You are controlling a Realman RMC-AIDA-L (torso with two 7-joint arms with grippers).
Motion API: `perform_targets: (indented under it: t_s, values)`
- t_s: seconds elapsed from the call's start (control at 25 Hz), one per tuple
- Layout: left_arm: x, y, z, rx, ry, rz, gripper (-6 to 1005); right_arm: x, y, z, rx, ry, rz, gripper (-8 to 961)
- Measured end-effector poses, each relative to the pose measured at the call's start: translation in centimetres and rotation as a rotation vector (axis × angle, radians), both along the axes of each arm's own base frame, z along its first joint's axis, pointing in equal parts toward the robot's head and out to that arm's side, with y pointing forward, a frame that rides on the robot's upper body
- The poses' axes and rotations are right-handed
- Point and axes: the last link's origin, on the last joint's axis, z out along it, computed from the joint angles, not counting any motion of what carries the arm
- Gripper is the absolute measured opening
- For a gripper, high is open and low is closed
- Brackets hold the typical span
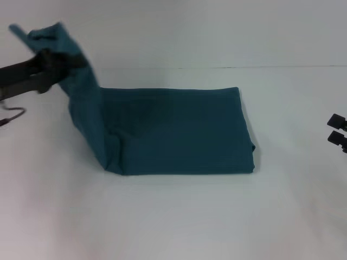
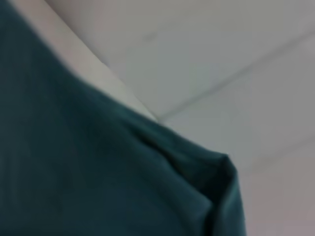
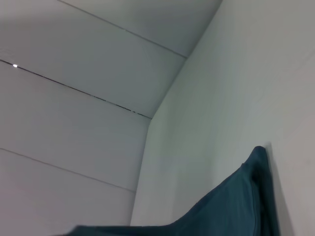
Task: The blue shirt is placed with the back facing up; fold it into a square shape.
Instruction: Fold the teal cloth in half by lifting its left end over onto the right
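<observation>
Left gripper (image 1: 60, 60) clenched on blue shirt (image 1: 179, 132) left end, raised above table (image 1: 179, 216); right gripper (image 1: 337, 131) parked, open.

Black left hand (image 1: 54, 64) on a dark arm with a thin trailing cable (image 1: 13, 115).

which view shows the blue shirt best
The head view: the whole blue shirt lies folded on the table, its left end lifted by the left gripper. The left wrist view shows only close-up cloth; the right wrist view, one edge.
</observation>
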Motion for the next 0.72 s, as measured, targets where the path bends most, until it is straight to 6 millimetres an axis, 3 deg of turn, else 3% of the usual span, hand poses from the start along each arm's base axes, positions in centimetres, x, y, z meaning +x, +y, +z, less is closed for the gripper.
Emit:
perform_targets:
  t_s: [0.04,0.12,0.2,0.44,0.72]
  values:
    - [0.0,0.0,0.0,0.000,0.000,0.000,45,0.0,0.0,0.0,0.000,-0.001,0.000,694]
    - [2.5,0.7,-2.0,-0.045,0.004,-0.058,44,0.0,0.0,-0.1,-0.001,-0.001,0.002,690]
    - [3.2,0.9,-2.7,-0.057,0.008,-0.073,44,-0.1,0.0,-0.1,-0.001,0.000,0.002,687]
    - [7.2,1.6,-7.7,-0.125,0.045,-0.153,56,-0.2,0.2,-0.3,-0.002,0.002,0.005,676]
    - [8.7,2.2,-14.4,-0.176,0.153,-0.170,75,-0.3,0.2,-0.5,-0.003,0.002,0.002,664]
